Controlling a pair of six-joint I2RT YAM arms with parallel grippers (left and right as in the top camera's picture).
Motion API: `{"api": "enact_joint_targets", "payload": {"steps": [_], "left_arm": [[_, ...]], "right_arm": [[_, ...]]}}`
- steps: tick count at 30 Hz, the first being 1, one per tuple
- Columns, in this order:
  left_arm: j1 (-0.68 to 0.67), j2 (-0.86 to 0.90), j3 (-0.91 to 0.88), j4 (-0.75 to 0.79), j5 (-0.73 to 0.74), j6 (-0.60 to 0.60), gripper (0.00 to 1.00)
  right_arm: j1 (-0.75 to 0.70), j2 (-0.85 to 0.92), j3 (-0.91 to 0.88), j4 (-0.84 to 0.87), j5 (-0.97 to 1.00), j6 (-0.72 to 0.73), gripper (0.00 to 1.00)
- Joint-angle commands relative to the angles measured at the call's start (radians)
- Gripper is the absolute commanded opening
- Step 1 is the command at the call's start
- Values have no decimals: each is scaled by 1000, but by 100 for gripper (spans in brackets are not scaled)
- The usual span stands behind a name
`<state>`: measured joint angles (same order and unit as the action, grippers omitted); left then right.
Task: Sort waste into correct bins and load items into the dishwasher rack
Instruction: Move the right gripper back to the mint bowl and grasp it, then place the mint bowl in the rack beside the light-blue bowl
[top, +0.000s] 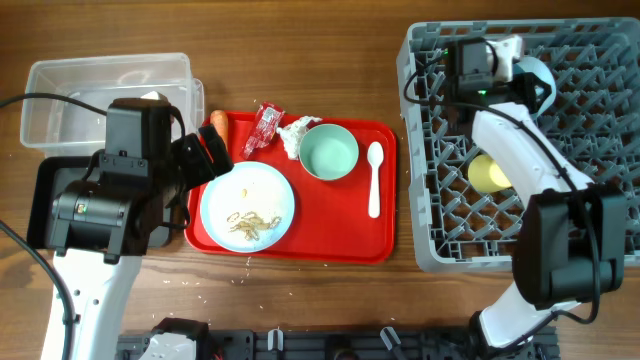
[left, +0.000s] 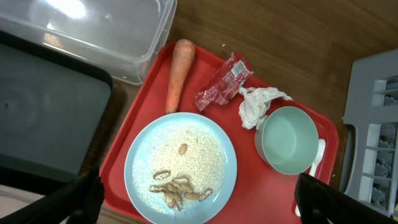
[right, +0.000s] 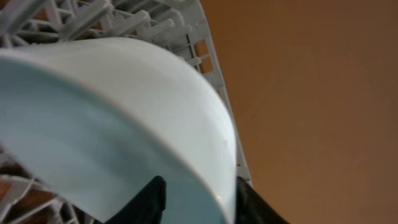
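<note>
On the red tray, the pale blue plate (top: 247, 205) (left: 180, 168) carries tan scraps (left: 177, 190) and crumbs. Behind it lie the carrot (top: 219, 122) (left: 179, 71), the red wrapper (top: 265, 128) (left: 222, 89) and the white tissue (top: 296, 134) (left: 256, 104). A mint bowl (top: 329, 152) (left: 287, 140) and the white spoon (top: 374, 178) sit to the right. My left gripper (top: 205, 155) (left: 199, 205) is open wide above the plate. My right gripper (top: 520, 65) (right: 199, 186) is opening at the rim of the second bowl (top: 535, 80) (right: 124, 112) over the grey rack (top: 430, 150). The yellow cup (top: 488, 173) lies in the rack.
The clear tub (top: 100, 85) (left: 93, 31) stands at the back left, and the black tray (top: 45, 200) (left: 43, 112) lies in front of it, partly under my left arm. The red tray (top: 340, 240) lies between these bins and the rack. The table in front of the red tray is clear.
</note>
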<state>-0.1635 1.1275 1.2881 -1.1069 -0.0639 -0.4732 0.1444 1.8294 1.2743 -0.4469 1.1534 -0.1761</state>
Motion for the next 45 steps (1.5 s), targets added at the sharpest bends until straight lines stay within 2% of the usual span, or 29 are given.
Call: {"api": "enact_joint_targets", "payload": {"steps": [1,6,10,13,15,17,21,23,26,29,32,39,42,45], "left_arm": [[5,0,13,2,-20,-6,100],[5,0,13,2,-20,-6,100],[5,0,13,2,-20,-6,100],[5,0,13,2,-20,-6,100],[5,0,13,2,-20,-6,100],[5,0,13,2,-20,-6,100],[5,0,13,2,-20,-6,100],[5,0,13,2,-20,-6,100],[5,0,13,2,-20,-6,100],[5,0,13,2,-20,-6,100],[5,0,13,2,-20,-6,100],[5,0,13,2,-20,-6,100],[5,0,13,2,-20,-6,100],[5,0,13,2,-20,-6,100]], "right_arm": [[29,27,9,-28,-160,-62,54],[32,24,10,-43,-205,-48,64],[51,-19,11,-51,-210,-8,65],[89,-90,39,-67,-324,2,65],[126,-155,69,-123,-531,42,65],[163,-204,79,-180,-766,149,60],[198,-202,68,-254,-1396,431,58],[219,-162,44,-261,-1524,541,55],[285,-57,42,-280,-1491,577,47],[321,29,42,-291,-1383,669,43],[323,90,42,-266,-1349,694,39],[323,121,42,-271,-1258,736,37],[323,121,42,-259,-1258,737,24],[323,122,42,-237,-1274,784,24]]}}
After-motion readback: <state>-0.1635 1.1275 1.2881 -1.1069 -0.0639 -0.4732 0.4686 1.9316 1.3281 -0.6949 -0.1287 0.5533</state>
